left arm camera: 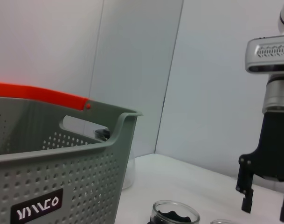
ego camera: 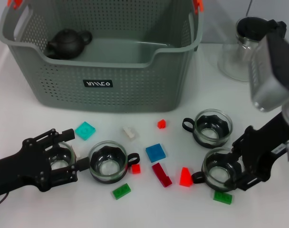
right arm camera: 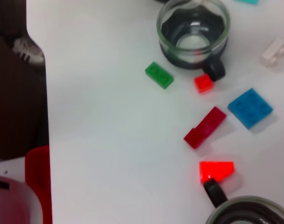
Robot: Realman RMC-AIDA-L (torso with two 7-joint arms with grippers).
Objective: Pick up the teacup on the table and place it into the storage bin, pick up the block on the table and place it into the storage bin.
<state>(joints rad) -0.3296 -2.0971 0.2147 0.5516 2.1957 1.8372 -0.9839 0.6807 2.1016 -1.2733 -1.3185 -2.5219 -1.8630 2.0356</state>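
Note:
The grey storage bin (ego camera: 149, 78) stands at the back, its label facing me. Several glass teacups sit in front of it. One teacup (ego camera: 59, 160) sits below my left gripper (ego camera: 66, 156), low on the table at the front left. Just right of it is a second teacup (ego camera: 107, 162). My right gripper (ego camera: 239, 164) hangs open over a third teacup (ego camera: 222, 175); in the left wrist view this gripper (left arm camera: 265, 207) is clear of the table. A fourth teacup (ego camera: 211, 127) sits behind it. Blocks lie between the cups: blue (ego camera: 155, 152), dark red (ego camera: 162, 174) and a red wedge (ego camera: 185, 176).
A black teapot (ego camera: 66, 43) lies in the bin's left corner. A glass pitcher (ego camera: 239, 47) with a black lid stands at the back right. Teal (ego camera: 85, 130), white (ego camera: 130, 132) and green (ego camera: 121, 191) blocks are scattered about. Another green block (ego camera: 223, 197) lies under the right arm.

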